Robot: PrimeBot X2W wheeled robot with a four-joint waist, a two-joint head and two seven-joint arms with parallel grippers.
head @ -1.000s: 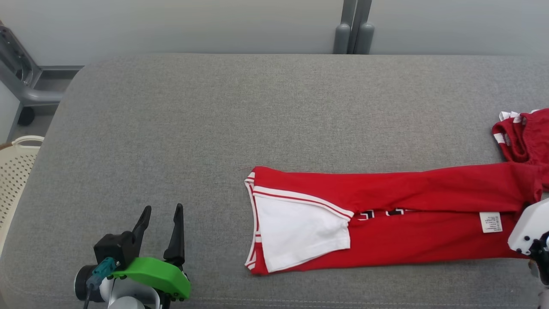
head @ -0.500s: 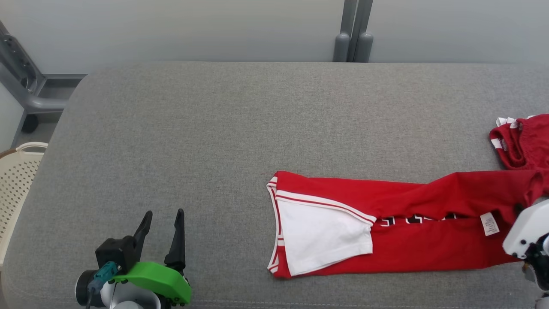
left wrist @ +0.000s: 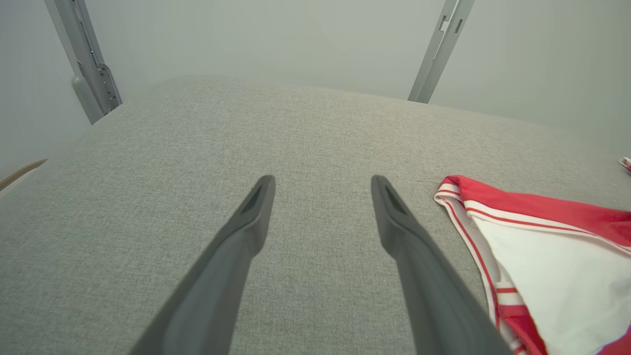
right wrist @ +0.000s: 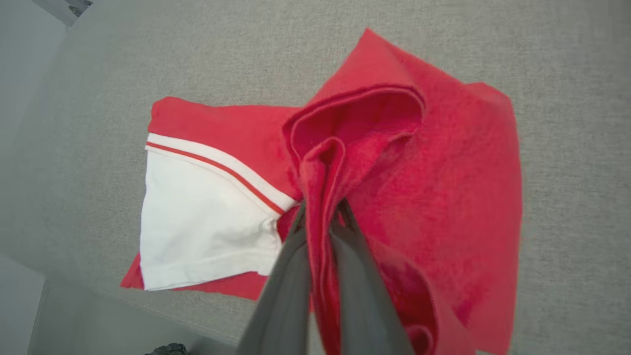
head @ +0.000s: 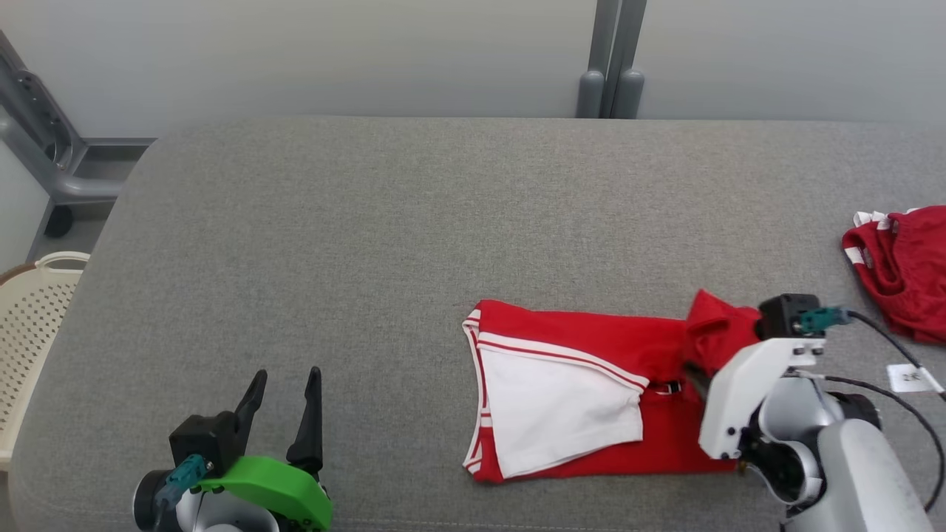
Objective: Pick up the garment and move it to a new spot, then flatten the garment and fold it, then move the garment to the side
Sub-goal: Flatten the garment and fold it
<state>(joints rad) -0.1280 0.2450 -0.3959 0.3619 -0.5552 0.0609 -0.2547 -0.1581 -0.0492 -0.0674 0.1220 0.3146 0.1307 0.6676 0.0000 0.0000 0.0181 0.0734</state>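
The garment point(head: 591, 336) is a red shirt with a white sleeve point(head: 554, 403), lying on the grey cushion point(head: 369, 244) right of the middle. My right gripper point(head: 693, 372) is shut on the garment's right end and holds that bunched red cloth point(right wrist: 443, 172) raised above the flat part. In the right wrist view the fingers point(right wrist: 288, 276) pinch a red fold just right of the white sleeve point(right wrist: 202, 222). My left gripper point(head: 286, 383) stands open near the front left, holding nothing. Its fingertips point(left wrist: 261, 190) are well left of the garment's striped edge point(left wrist: 542, 209).
A second red garment point(head: 905, 273) lies at the cushion's right edge, with a small white tag point(head: 909, 377) in front of it. A cream perforated basket point(head: 29, 325) stands off the left end. A grey metal frame point(head: 44, 155) and posts point(head: 610, 74) stand behind.
My right gripper has come in from the right edge, carrying the garment's right end leftward, so the long stretched shirt is now shorter and doubled. The head camera shifted slightly. The left gripper stayed put.
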